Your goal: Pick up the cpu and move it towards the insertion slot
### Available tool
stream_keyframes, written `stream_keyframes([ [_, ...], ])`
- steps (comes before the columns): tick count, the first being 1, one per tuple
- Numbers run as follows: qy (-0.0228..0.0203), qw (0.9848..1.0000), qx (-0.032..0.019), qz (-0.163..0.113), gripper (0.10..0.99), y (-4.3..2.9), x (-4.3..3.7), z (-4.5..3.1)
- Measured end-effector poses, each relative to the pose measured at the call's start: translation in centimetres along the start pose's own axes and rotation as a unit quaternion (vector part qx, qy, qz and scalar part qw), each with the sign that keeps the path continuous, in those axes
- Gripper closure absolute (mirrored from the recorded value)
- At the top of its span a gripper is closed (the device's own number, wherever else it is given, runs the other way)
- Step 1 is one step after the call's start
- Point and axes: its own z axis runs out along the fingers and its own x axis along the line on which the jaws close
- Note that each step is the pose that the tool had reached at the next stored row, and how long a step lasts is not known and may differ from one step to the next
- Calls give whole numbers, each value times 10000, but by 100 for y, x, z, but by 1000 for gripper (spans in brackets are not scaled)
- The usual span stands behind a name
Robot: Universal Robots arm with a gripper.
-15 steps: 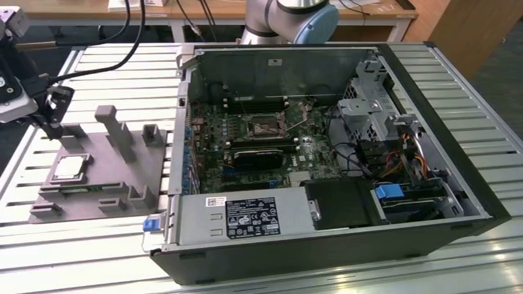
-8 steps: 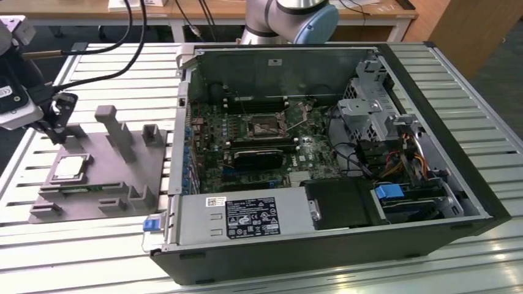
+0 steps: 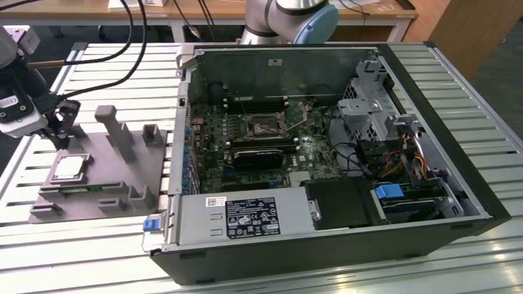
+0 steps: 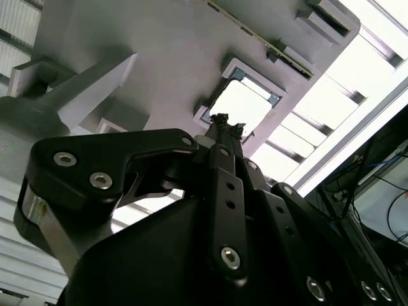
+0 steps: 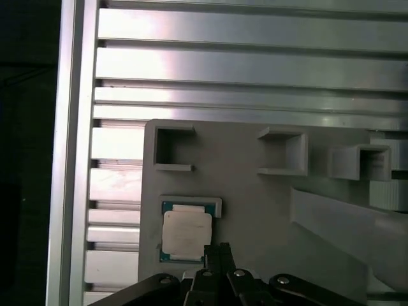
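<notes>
Black gripper (image 4: 223,121), tips pressed together and empty, hovers beside shiny square cpu (image 5: 185,233) on matte grey tray (image 5: 255,191)

Bright light glints off the ribbed silver aluminium-slat tabletop (image 3: 82,257), and behind it there's a pale wooden desk on a white metal frame (image 3: 212,7), with a brown wooden cabinet side (image 3: 478,30) and dark floor (image 3: 508,92) at the exterior view's right.
</notes>
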Motion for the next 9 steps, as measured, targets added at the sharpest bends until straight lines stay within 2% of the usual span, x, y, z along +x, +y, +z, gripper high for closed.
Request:
stream_keyframes([
  [9, -1, 10000, -1, 0, 984, -5, 71, 163],
])
